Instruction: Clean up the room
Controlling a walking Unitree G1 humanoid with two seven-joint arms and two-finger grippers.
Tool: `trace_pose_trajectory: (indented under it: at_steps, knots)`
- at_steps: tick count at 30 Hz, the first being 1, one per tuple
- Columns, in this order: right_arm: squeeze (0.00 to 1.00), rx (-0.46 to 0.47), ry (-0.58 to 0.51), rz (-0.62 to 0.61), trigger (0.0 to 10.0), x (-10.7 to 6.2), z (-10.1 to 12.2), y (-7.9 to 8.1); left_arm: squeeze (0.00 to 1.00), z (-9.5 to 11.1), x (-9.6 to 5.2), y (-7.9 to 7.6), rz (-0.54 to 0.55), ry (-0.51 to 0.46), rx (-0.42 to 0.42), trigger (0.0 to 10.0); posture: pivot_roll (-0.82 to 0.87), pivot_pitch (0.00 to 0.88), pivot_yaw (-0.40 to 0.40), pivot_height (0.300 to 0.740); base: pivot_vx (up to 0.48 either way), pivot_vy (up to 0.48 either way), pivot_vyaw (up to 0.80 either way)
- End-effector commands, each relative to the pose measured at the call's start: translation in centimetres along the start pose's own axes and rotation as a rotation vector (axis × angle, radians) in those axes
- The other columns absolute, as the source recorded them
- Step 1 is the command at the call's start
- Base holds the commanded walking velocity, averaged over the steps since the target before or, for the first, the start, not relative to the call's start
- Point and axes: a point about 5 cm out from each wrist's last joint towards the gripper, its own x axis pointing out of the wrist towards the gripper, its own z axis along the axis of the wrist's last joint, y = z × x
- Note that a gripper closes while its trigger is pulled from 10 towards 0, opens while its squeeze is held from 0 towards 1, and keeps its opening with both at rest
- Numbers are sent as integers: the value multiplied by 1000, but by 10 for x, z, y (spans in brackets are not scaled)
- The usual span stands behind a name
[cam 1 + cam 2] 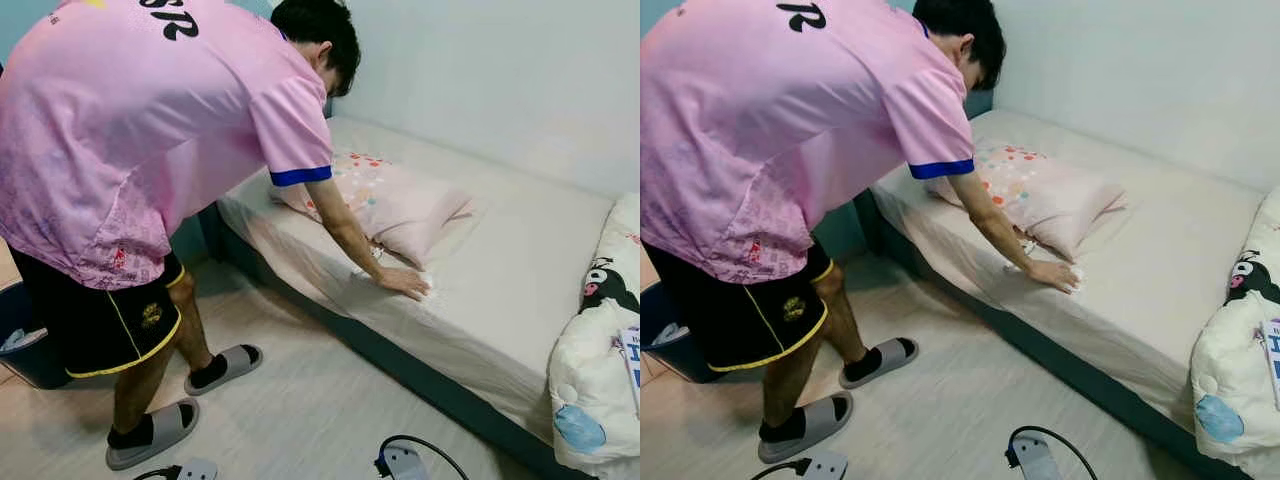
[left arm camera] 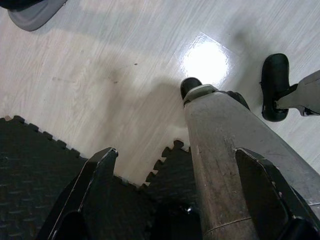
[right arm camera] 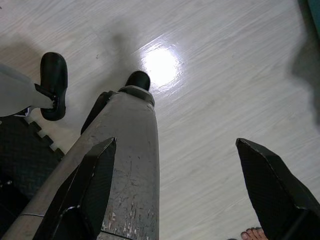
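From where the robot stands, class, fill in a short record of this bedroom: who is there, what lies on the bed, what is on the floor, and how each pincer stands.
person: bent over in a pink shirt, hand pressed flat on the bed sheet
bed: cream-sheeted mattress against the pale wall
pillow: pink dotted pillow beside the hand
bedding: white cartoon-print quilt bunched at the robot's right
floor: pale wood planks; dark bin at the left
left pincer: open, pointing down at the floor
right pincer: open, pointing down at the floor
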Motion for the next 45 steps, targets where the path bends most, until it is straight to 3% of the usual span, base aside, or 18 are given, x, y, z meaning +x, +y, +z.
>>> trace_pose_trajectory:
  at_steps: [1, 23, 38, 45]
  knots:
    - [0, 16, -3, 1, 10000, 0, 1, 2, 0, -9, -1, -2, -14, 43, 13, 10000, -66, 47, -10, 740, 0, 0, -488]
    - [0, 5, 5, -2, 10000, 0, 0, 1, 0, -7, 0, -3, -19, 14, -20, 10000, -64, 45, -14, 740, 0, 0, -706]
    - [0, 12, 4, -1, 10000, 0, 1, 1, 0, -4, 0, -2, -22, -11, 17, 10000, -64, 48, -13, 740, 0, 0, -718]
    - [0, 12, -11, 4, 10000, 0, 2, 2, 0, -3, -1, -2, -14, -21, 13, 10000, -62, 46, -14, 740, 0, 0, 0]
